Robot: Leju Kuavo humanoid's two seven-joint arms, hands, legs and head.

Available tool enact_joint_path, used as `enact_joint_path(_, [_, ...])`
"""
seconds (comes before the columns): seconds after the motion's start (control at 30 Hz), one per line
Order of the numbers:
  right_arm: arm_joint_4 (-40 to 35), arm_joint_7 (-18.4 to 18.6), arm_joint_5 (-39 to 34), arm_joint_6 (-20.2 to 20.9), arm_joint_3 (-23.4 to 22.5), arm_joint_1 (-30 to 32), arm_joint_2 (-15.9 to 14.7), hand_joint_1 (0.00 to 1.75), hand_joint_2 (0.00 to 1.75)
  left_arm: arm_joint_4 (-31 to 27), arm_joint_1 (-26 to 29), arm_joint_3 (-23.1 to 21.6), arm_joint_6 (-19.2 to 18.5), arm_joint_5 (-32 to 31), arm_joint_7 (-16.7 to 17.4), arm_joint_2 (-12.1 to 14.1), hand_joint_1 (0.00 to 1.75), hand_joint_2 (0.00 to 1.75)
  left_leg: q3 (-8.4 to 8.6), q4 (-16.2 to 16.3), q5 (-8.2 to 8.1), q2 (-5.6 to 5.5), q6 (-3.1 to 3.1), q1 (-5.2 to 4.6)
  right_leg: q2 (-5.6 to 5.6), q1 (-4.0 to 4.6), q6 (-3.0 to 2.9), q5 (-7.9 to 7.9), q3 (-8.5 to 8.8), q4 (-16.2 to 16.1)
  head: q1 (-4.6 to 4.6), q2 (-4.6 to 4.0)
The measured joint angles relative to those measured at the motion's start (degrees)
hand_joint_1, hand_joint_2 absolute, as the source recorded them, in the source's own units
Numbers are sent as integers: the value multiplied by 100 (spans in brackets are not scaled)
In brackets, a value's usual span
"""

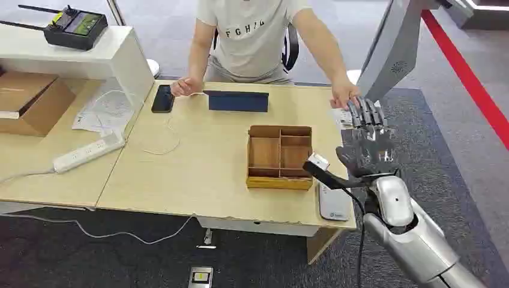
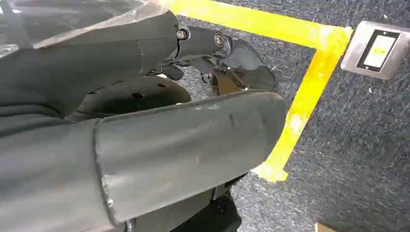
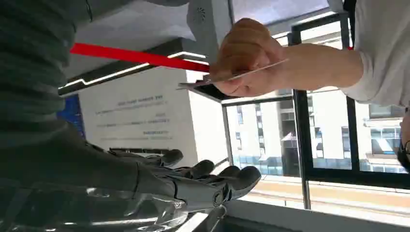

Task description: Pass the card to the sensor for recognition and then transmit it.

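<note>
Two hands meet at the far right corner of the long light wooden table: the robot's right hand, dark and many-fingered, and the hand of a seated person in a pale T-shirt. Going down in size, I see next the open wooden box with compartments, then the flat white sensor pad near the table's front edge, just right of the box, and last the thin pale card.

The right hand is raised with palm down and fingers stretched flat, holding nothing. In the right wrist view the person's hand pinches the card above these fingers, clearly apart from them.

I judge the step in hand is receiving the card. To do it well, the hand should wait flat and quiet until the card touches the fingers, then close the thumb on one edge only, so the flat face stays free for the sensor pad.

The card is seen edge-on, very thin, stiff and slightly tilted; its print I cannot read.

The left hand hangs over grey carpet; how far open it is, I cannot tell.
</note>
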Motion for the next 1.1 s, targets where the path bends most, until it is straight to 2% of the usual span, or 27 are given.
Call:
enact_joint_path(0.27, [98, 175, 275, 94, 153, -83, 24, 0, 175, -9, -6, -98, -116, -15, 4, 4, 0, 0, 0, 0, 0, 0, 0, 0, 0, 0, 0, 0, -1, 0, 2, 0])
enact_joint_path(0.77, [105, 230, 348, 258, 155, -79, 17, 0, 175, -11, -19, -140, -229, -22, 57, 68, 0, 0, 2, 0, 0, 1, 0, 0, 0, 0, 0, 0, -1, 0, 0, 0])
enact_joint_path(0.8, [111, 221, 339, 264, 155, -77, 17, 10, 175, -11, -19, -140, -236, -22, 57, 70, 0, 0, 2, 0, 0, 1, 0, 0, 0, 0, 0, 0, -1, 0, 0, 0])
enact_joint_path(0.83, [122, 212, 330, 273, 153, -74, 17, 65, 175, -11, -19, -142, -245, -22, 57, 74, 0, 0, 2, 0, 0, 1, 0, 0, 0, 0, 0, 0, -1, -1, 0, 0])
enact_joint_path(0.87, [125, 210, 326, 284, 153, -64, 17, 175, 175, -11, -19, -146, -251, -24, 57, 77, 0, 0, 2, 0, 0, 1, 0, 0, 0, 0, 0, 0, -1, -1, 0, 0])
enact_joint_path(1.1, [125, 214, 297, 367, 127, 0, 2, 175, 175, -11, -21, -179, -289, -24, 59, 107, 0, 0, 2, 0, 0, 1, 0, 0, 0, 0, 0, 0, -1, -1, 2, 0])
